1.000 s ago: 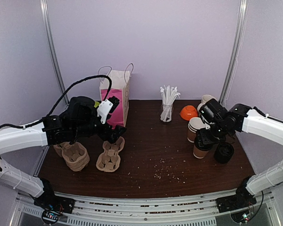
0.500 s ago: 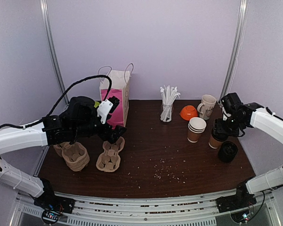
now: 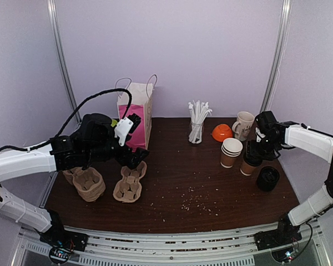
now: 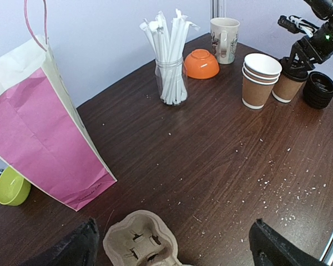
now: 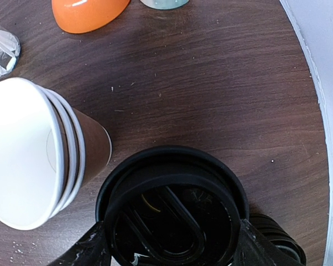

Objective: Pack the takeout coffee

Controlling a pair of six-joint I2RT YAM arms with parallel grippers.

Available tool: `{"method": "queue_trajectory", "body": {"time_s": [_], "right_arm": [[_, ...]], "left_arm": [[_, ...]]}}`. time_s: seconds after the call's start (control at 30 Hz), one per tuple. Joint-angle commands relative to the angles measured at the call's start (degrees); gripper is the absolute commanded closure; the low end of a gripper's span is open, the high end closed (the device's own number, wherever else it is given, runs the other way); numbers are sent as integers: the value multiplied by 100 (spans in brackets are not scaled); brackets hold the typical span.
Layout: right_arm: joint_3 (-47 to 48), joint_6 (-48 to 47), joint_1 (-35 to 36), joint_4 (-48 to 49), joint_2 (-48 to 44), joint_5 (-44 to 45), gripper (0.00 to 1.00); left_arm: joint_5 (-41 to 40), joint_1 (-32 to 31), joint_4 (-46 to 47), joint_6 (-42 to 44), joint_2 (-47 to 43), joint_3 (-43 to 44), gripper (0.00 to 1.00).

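The takeout coffee (image 3: 247, 166) is a small tapered cup of matte brown paper capped by a glossy round black plastic lid with a raised rim and moulded ridges. It stands upright at about 3 o'clock on the dark, wood-grained bench (image 3: 183, 191), though whether its base rests on the surface or hangs just above it cannot be told. The right fingers (image 5: 91, 249) come down from above and are clamped on the lid's rim, one black finger at the lid's 8 o'clock and the other at its 4 o'clock in the right wrist view. Just beside the cup at its 10 o'clock is a nested stack of open paper cups (image 3: 231, 152), brown outside with smooth white interiors and rolled white rims. A squat stack of black lids (image 3: 266, 178) sits near at its 4 o'clock, and a cream ceramic mug (image 3: 244, 124) at its 12 o'clock. The left fingers (image 4: 77, 249) are spread wide apart, holding nothing, at the bench's 9 o'clock over a rough moulded-pulp cup carrier (image 4: 140, 244), well apart from the coffee. A creased pink paper bag (image 4: 41, 138) stands beside them. Pale crumbs speckle the bench.
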Motion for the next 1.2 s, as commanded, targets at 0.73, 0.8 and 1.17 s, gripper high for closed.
{"method": "queue_trajectory", "body": {"time_s": [0.73,0.8,1.17], "right_arm": [[370,765,2706,576,-1344,-128,0],[-14,943,3302,1273,-1279,-67,0],[-716,1445,4444,3667,-276,-274,1]], "left_arm": [[-295,87,191,-1037,319,-100,2],[-241,250,150,-1581,284,-328,3],[693,1345,-241,-3211,-181,-1329,8]]}}
